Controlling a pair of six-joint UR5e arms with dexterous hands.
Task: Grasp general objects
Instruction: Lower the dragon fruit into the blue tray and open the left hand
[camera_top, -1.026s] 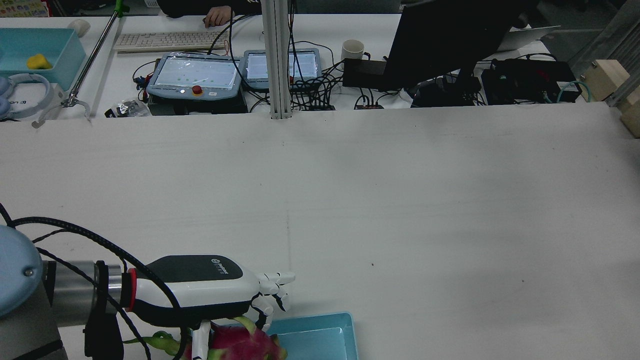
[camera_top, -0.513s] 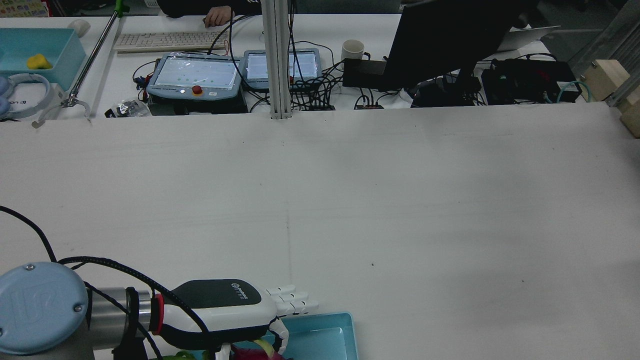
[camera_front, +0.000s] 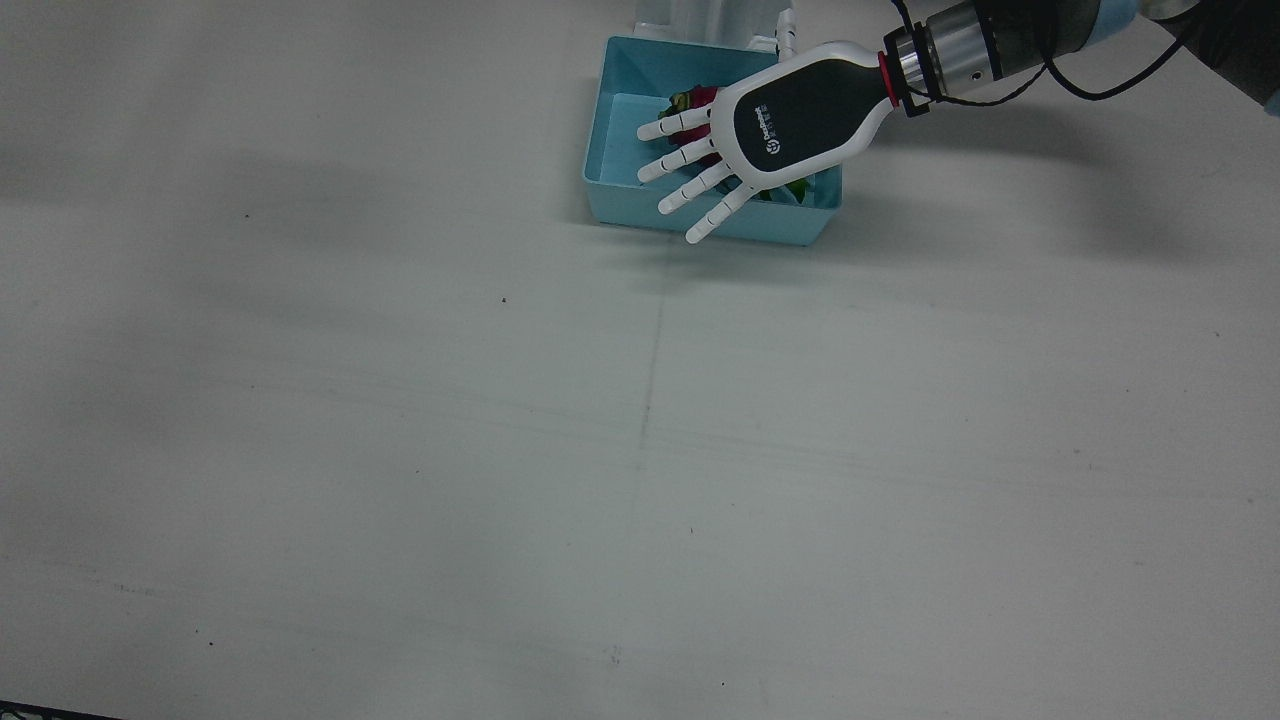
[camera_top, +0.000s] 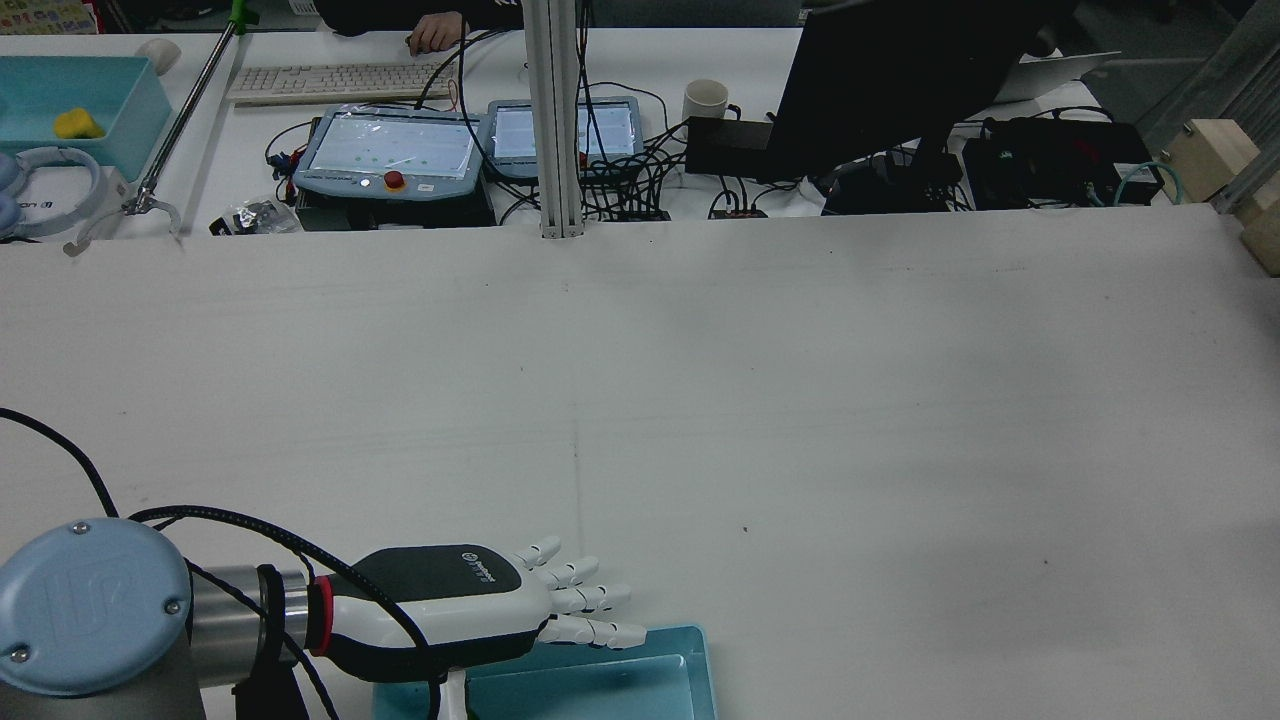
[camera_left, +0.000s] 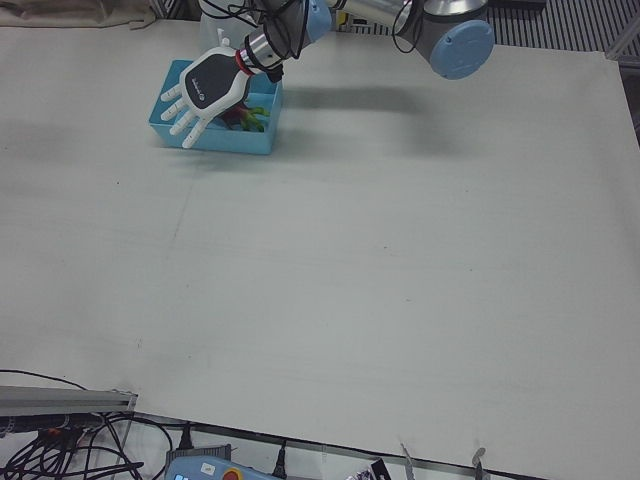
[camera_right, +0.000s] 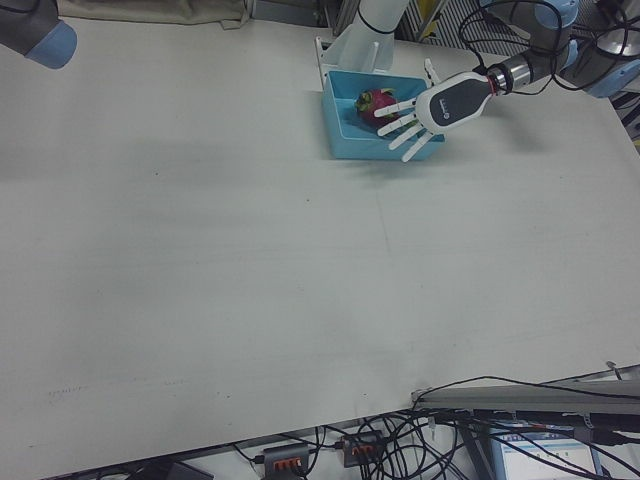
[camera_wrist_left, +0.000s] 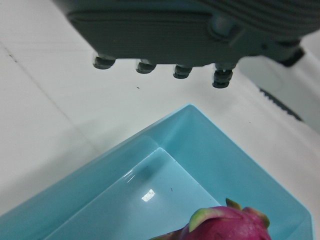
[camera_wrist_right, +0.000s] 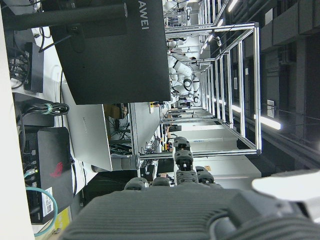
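Pink, green-scaled dragon fruit (camera_right: 375, 103): inside light-blue rectangular plastic bin (camera_front: 612, 200), robot-side worktop (camera_front: 400, 450) edge. Left hand (camera_front: 745, 135): flat above, fingers spread, empty. Right hand: palm only, state indeterminate. Advised: lift straight, avoid snagging bin wall.

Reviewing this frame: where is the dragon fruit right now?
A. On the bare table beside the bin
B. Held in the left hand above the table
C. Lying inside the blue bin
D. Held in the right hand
C. The dragon fruit lies inside the blue bin, while the left hand hovers above it with fingers spread, holding nothing.
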